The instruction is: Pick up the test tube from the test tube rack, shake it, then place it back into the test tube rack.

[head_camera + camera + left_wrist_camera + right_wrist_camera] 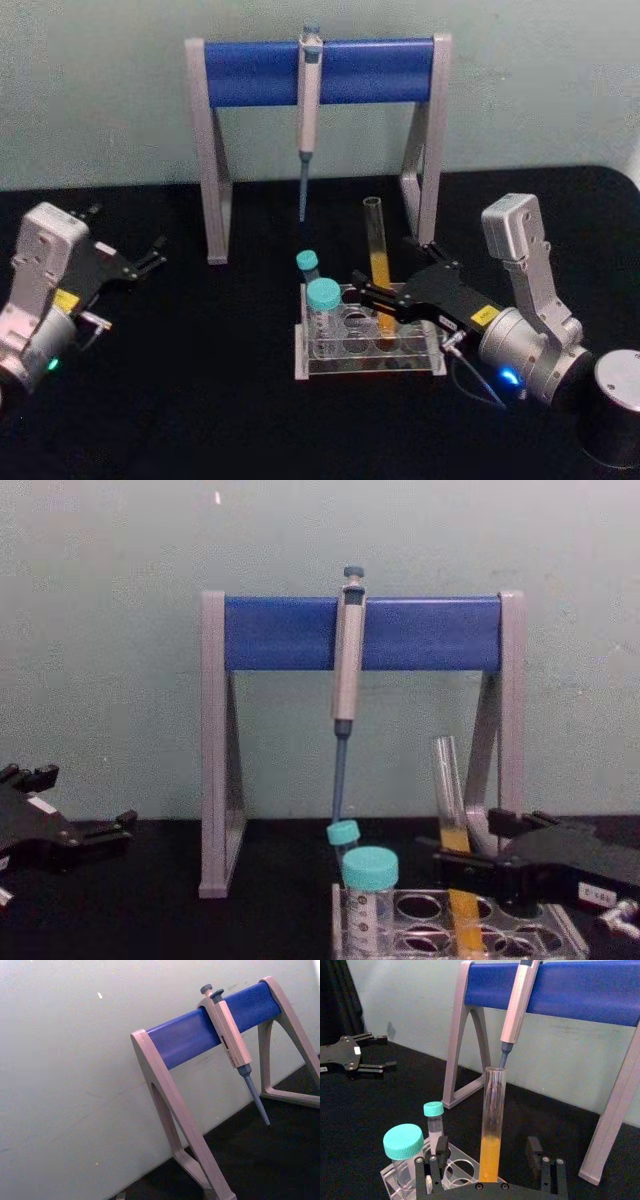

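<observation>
R gripper [377,305] sits w/ jaws apart either side of the test tube [377,262], not clamped yet; tube is upright in a hole just right of the middle of the test tube rack [368,345], orange liquid in its lower half. Risks, imo: closing off-centre could tip or crack the glass, a loose pinch could let it slip, and being uncapped, hard shaking could slosh liquid out, esp. near the pipette [309,120] hanging close behind. L gripper [140,262] idle, jaws apart, well off to the left.
</observation>
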You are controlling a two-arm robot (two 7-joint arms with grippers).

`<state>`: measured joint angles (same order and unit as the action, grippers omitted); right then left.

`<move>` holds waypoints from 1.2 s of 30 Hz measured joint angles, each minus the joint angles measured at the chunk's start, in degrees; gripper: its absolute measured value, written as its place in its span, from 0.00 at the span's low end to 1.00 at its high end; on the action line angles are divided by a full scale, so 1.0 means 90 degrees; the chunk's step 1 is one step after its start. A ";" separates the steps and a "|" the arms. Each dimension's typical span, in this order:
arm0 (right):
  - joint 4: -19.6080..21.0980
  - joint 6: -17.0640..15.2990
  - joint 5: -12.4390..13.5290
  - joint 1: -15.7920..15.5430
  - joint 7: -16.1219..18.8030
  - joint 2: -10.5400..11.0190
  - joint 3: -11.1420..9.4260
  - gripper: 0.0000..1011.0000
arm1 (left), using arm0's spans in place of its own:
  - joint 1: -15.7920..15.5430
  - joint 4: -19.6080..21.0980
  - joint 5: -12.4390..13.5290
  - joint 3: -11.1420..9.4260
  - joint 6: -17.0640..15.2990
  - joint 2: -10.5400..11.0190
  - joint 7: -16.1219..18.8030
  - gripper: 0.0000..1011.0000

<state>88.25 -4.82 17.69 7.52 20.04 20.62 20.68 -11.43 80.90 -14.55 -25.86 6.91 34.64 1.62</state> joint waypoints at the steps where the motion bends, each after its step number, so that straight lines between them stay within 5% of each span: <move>1: 0.0000 0.0000 0.0000 0.0000 0.0000 0.0000 0.0000 0.99 | 0.0000 0.0000 0.0000 0.0000 0.0000 0.0000 0.0000 0.99; 8: 0.0182 0.0280 0.0052 -0.0200 0.0093 0.0143 -0.0149 0.99 | 0.0000 0.0000 0.0000 0.0000 0.0000 0.0000 0.0000 0.99; 15: 0.0531 0.0779 0.0056 -0.0740 -0.0196 0.0249 -0.0558 0.99 | 0.0000 0.0000 0.0000 0.0000 0.0000 0.0000 0.0000 0.99; 21: 0.0553 0.0955 -0.0178 -0.1172 -0.0926 -0.0010 -0.1022 0.99 | 0.0000 0.0000 0.0000 0.0000 0.0000 0.0000 0.0000 0.99; 36: 0.0023 0.0692 -0.0692 -0.1236 -0.1564 -0.0495 -0.1288 0.99 | 0.0000 0.0000 0.0000 0.0000 0.0000 0.0000 0.0000 0.99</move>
<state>88.46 1.40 11.46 -3.60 5.97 16.17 9.10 -11.43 80.90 -14.55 -25.87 6.90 34.64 1.62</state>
